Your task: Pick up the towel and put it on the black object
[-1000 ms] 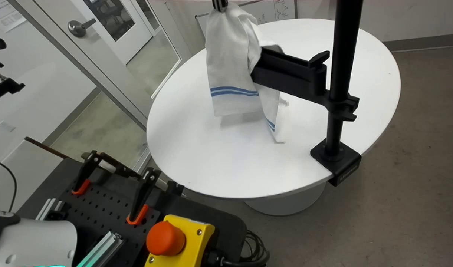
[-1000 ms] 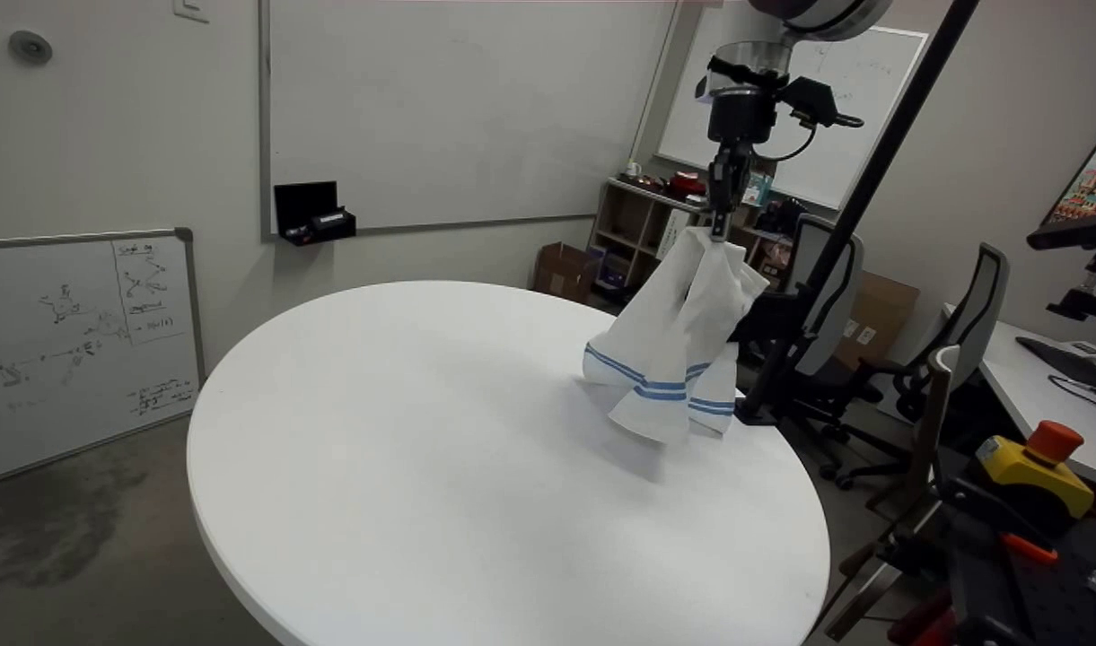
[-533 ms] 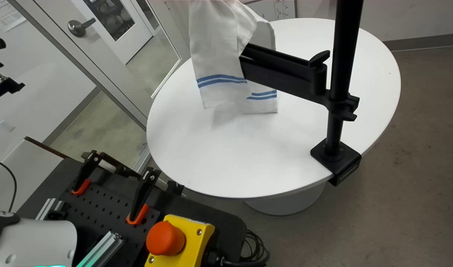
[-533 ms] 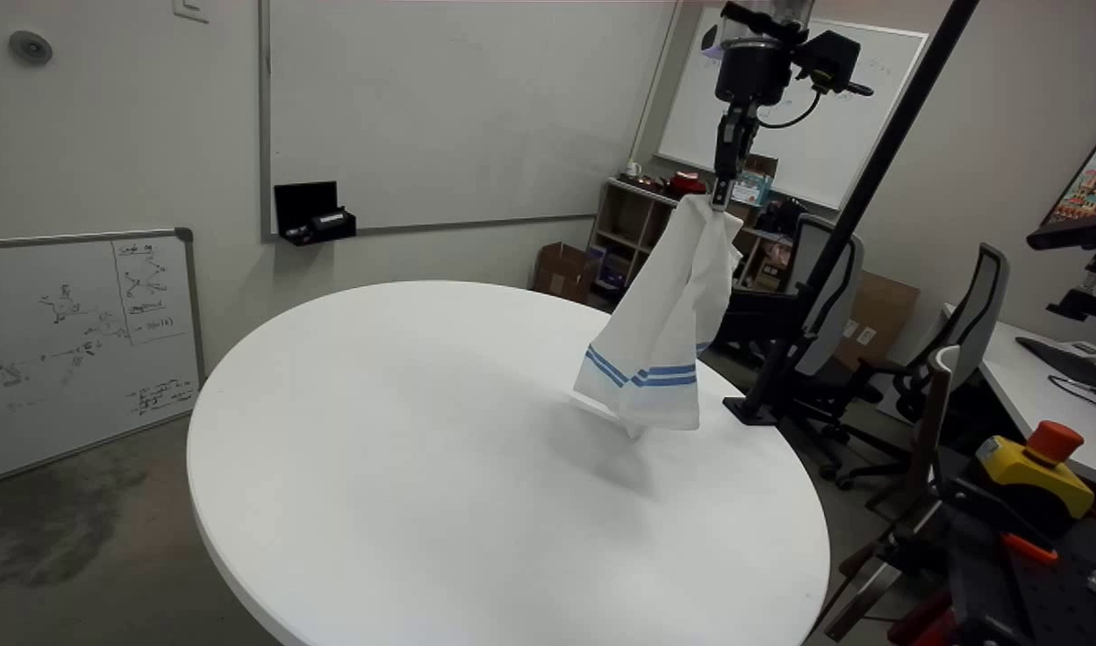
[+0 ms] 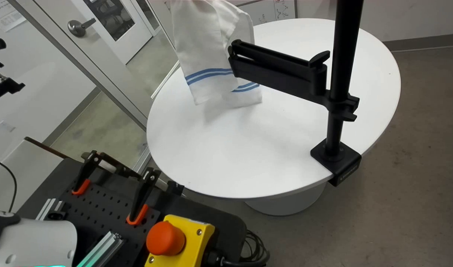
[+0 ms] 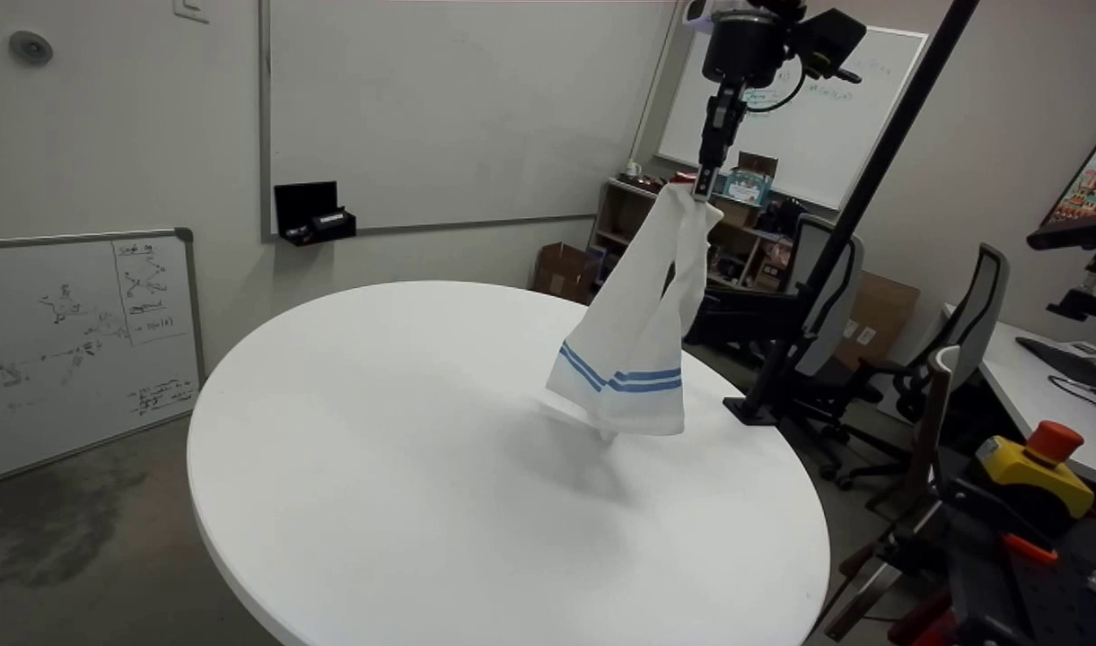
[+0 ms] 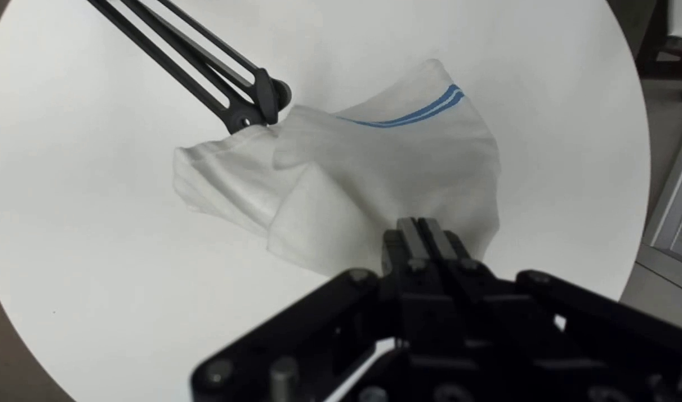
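The white towel (image 6: 633, 332) with blue stripes hangs from my gripper (image 6: 702, 190), whose fingers pinch its upper part. In the wrist view the fingertips of the gripper (image 7: 418, 223) are together, with the towel (image 7: 424, 156) spreading out beneath them. The black object's flat horizontal bar (image 5: 274, 70) reaches out from its upright pole (image 5: 341, 55). In that exterior view the bar's free end shows in front of the towel (image 5: 204, 48), and the gripper is out of frame above. A towel fold lies right by the bar's tip (image 7: 251, 106); whether they touch I cannot tell.
A round white table (image 6: 404, 467) lies under the towel, which casts a shadow on it. The pole's square base (image 5: 335, 159) is clamped at the table's edge. A yellow box with a red button (image 5: 181, 241) sits on a black cart nearby.
My gripper has risen and carried the towel away from the pole, toward the bar's free end and past it. The bar's tip, earlier covered by cloth, now shows.
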Robot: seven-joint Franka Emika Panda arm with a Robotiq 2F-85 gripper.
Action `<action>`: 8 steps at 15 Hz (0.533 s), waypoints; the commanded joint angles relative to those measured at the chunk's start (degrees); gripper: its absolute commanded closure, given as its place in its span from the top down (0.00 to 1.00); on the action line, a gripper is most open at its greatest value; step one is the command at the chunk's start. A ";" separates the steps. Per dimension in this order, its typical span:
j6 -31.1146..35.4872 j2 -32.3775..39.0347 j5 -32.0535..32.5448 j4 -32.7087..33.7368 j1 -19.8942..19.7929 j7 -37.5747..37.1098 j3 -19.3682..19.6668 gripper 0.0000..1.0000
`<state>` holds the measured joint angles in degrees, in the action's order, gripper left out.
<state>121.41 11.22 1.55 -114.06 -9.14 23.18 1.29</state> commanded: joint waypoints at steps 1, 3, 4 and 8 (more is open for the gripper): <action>0.25 -6.44 -1.64 -4.77 1.35 3.72 -0.50 0.01; 0.15 -9.41 -1.64 -6.80 2.24 5.19 -0.77 0.01; -0.27 -10.87 -1.61 -7.67 2.71 5.90 -0.81 0.01; -2.09 -15.92 -0.92 -11.88 4.32 8.85 -0.08 0.01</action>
<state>120.40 0.29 1.51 -121.39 -6.00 28.55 0.37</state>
